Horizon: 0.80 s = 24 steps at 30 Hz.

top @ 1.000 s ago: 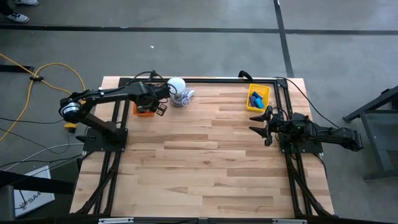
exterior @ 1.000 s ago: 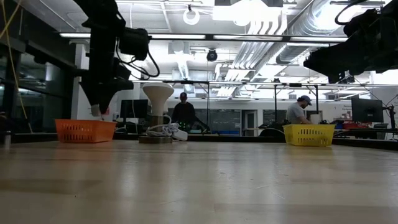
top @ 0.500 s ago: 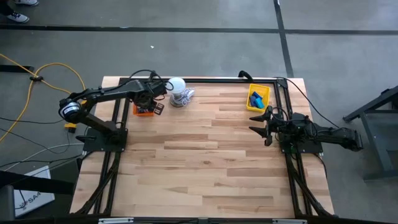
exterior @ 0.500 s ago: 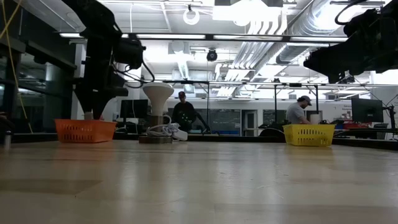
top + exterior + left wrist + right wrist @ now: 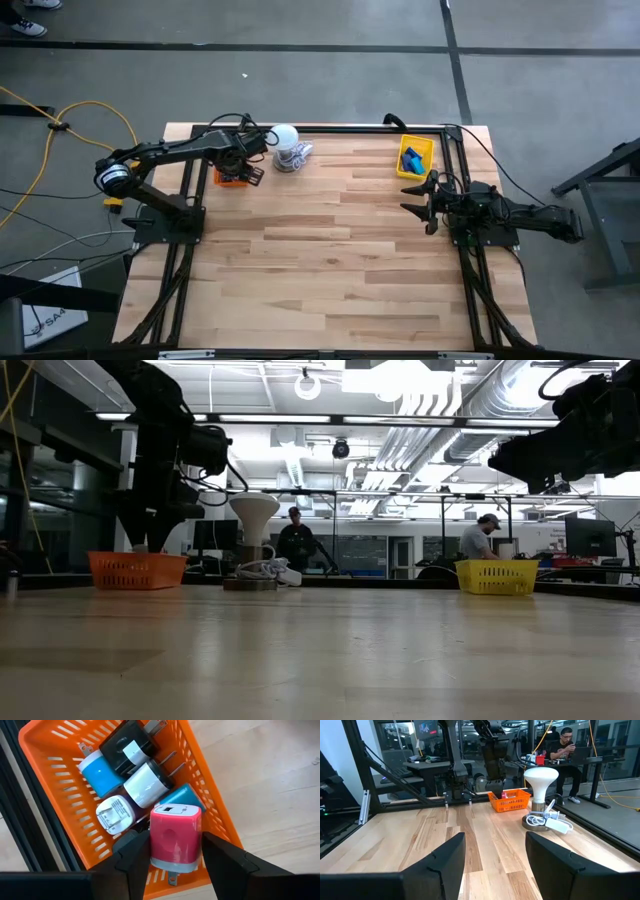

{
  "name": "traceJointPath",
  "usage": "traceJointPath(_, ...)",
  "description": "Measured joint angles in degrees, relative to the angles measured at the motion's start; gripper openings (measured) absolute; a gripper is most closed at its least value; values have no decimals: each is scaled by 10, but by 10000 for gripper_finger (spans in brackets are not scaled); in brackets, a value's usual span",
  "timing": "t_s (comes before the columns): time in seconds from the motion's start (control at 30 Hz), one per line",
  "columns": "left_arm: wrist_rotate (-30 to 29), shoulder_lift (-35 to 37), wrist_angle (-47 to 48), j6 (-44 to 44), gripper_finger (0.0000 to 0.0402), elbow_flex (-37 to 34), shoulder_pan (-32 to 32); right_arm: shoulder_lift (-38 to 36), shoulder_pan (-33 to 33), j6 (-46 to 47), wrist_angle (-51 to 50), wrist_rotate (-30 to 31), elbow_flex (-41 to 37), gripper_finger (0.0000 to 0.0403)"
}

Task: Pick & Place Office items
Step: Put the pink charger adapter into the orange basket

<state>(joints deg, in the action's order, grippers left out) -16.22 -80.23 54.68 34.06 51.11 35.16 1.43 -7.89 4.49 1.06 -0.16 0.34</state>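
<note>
In the left wrist view a pink plug-in charger point(image 5: 175, 837) sits between the fingers of my left gripper point(image 5: 172, 840), over the near end of the orange basket point(image 5: 47, 760). In the basket lie a blue-and-white plug point(image 5: 99, 772), a black one point(image 5: 125, 745), two white ones point(image 5: 147, 782) and a teal piece point(image 5: 182, 797). The basket point(image 5: 232, 177) stands at the table's far left, under my left gripper point(image 5: 238, 168). My right gripper point(image 5: 418, 195) waits open and level at the right, near the yellow basket point(image 5: 415, 158) with blue items. My left gripper has the pink charger's two flat sides point(image 5: 155, 845) between its two fingers. The fingers point(image 5: 132, 860) point steeply down from above. The charger hangs over the orange basket, its metal prong point(image 5: 172, 880) toward the basket and its socket end point(image 5: 167, 810) toward the wrist camera.
A white round-topped stand point(image 5: 286, 140) with a coiled white cable point(image 5: 298, 155) is just right of the orange basket. A black frame runs along the table's edges. The broad wooden middle point(image 5: 340, 250) bears nothing. People sit in the room beyond point(image 5: 485, 540).
My left gripper has sunk closer to the orange basket's rim.
</note>
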Motion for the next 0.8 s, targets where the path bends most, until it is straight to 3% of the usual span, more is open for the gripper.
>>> traceJointPath(0.57,-4,0,0,0,177,0,0,0,0,0,0,0,0,195)
traceJointPath(0.8,-19,34,2,-2,177,0,0,0,0,0,0,0,0,195)
